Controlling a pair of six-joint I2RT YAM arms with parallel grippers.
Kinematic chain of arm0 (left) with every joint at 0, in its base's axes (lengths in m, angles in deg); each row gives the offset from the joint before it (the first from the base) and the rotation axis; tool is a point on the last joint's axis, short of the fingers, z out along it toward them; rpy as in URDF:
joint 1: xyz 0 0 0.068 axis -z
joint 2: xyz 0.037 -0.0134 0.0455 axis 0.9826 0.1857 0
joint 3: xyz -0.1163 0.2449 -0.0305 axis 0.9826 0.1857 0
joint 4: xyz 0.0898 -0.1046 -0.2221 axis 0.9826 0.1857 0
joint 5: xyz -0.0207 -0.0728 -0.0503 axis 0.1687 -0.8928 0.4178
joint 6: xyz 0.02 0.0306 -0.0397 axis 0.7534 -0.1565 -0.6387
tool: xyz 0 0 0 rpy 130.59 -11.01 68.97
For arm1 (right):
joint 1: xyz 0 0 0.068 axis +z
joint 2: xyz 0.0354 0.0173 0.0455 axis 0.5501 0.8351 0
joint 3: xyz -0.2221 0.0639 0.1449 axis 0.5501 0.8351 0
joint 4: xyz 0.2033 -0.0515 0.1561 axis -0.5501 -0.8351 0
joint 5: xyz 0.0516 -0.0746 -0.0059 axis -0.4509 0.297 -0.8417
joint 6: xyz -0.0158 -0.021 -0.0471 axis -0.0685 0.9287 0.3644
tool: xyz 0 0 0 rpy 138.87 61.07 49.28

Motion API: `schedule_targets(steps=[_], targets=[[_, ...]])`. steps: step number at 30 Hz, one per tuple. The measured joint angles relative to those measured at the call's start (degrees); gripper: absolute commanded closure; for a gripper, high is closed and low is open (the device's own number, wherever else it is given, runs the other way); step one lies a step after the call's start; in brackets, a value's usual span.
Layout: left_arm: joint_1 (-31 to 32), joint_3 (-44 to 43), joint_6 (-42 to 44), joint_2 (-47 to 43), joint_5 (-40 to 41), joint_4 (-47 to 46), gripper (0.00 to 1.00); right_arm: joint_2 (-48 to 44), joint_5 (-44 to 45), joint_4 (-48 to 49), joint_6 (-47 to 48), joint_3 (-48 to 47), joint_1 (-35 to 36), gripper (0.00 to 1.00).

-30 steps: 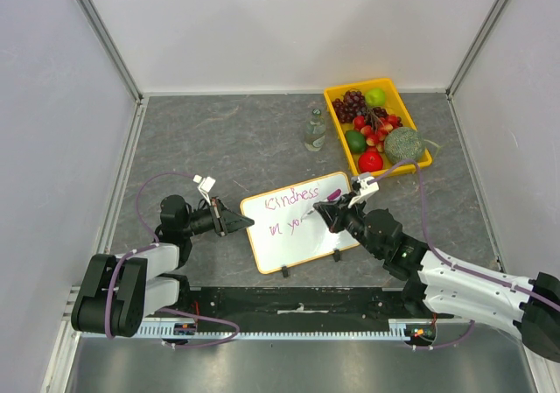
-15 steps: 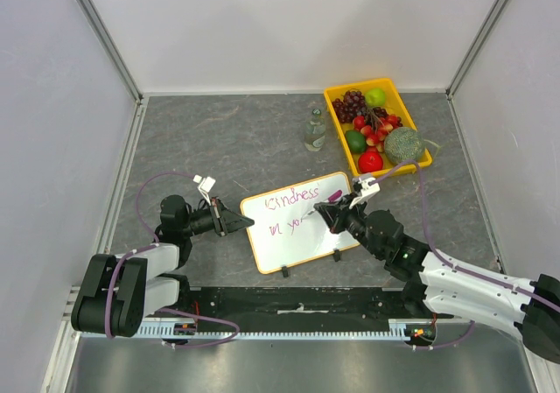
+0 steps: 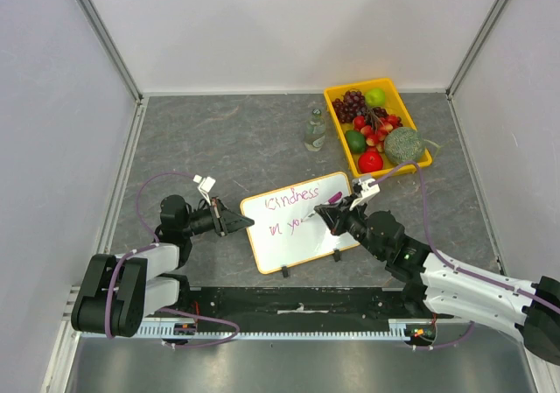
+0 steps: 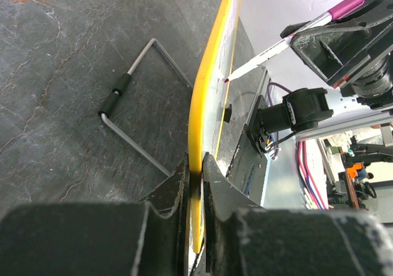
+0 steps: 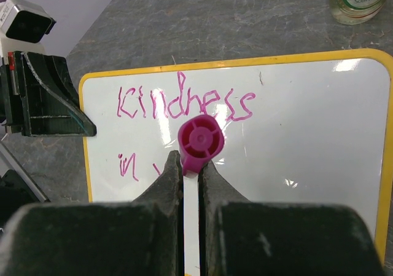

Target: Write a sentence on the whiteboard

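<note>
The right gripper (image 5: 191,168) is clamped shut on a pink marker (image 5: 199,138), whose tip meets the whiteboard (image 5: 307,147) to extend the sentence (image 5: 184,104). The left gripper (image 4: 195,165) pinches the board's yellow rim, bracing it tilted on the table (image 4: 61,73) against pen pressure.

On the whiteboard (image 5: 307,147), sentence (image 5: 178,104) "Kindness" over "in" (further letters hidden by marker (image 5: 199,138)); bottle (image 5: 359,2) label, "Chang"

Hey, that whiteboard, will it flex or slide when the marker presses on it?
Probably stiff: the whiteboard looks flat, with no bend. Likely light and apt to shift, seemingly propped on a thin wire leg, which may be why the left tool clamps its edge.
</note>
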Motion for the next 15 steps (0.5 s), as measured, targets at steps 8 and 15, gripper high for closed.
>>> schedule_targets(steps=[8, 15], targets=[[0.00, 0.00, 0.00, 0.00, 0.00, 0.00, 0.98, -0.79, -0.87, -1.20, 0.07, 0.26, -0.04, 1.00], [0.00, 0.00, 0.00, 0.00, 0.00, -0.02, 0.98, -0.83, -0.50, -1.44, 0.09, 0.26, -0.04, 1.00]])
